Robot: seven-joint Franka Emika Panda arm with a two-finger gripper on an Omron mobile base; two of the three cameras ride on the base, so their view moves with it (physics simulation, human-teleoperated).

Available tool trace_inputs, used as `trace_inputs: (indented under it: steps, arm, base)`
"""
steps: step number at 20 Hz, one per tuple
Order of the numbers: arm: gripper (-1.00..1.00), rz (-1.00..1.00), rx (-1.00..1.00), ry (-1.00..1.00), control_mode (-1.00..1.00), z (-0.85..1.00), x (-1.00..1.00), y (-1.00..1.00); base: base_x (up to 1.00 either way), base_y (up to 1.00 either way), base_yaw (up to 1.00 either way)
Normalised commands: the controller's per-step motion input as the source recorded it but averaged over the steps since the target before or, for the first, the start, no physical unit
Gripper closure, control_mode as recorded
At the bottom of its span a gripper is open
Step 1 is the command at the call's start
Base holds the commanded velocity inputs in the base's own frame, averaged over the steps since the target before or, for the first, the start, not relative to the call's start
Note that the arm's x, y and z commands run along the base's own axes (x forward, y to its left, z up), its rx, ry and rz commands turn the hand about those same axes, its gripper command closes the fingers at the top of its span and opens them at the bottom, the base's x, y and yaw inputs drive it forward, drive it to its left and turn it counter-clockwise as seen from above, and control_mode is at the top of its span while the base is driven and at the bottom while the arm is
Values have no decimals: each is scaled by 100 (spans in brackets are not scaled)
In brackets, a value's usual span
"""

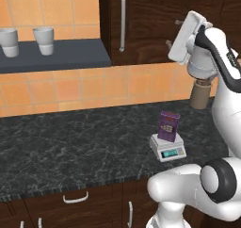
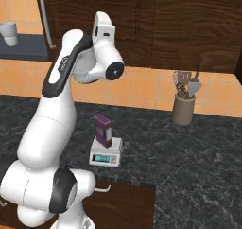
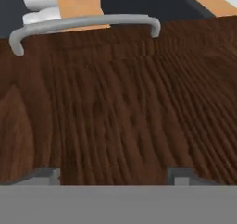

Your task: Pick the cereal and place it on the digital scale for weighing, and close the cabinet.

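Cereal (image 1: 168, 126) sits on digital scale (image 1: 167, 148); open, empty gripper (image 3: 113, 174) faces cabinet (image 3: 120, 107).

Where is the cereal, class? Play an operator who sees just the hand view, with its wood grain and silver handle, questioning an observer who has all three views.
Operator: Where is the cereal?
Observer: The cereal stands upright on the digital scale, on the dark counter.
Operator: Is the cabinet open?
Observer: In the left base view the cabinet door looks shut, in line with the wood beside it.
Operator: Where is the tool?
Observer: The tool is up high, well above the scale, jaws open and empty, pointing at the door to the right of the handle.
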Motion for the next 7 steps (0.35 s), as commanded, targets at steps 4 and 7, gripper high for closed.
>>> trace_inputs:
  steps: [4,7]
  arm:
    - [-100,-4,0,-15,-100,27,-100,-23]
    - [-100,-5,0,-1,-100,41,-100,-13]
  base:
    - [0,0,0]
    - [0,0,0]
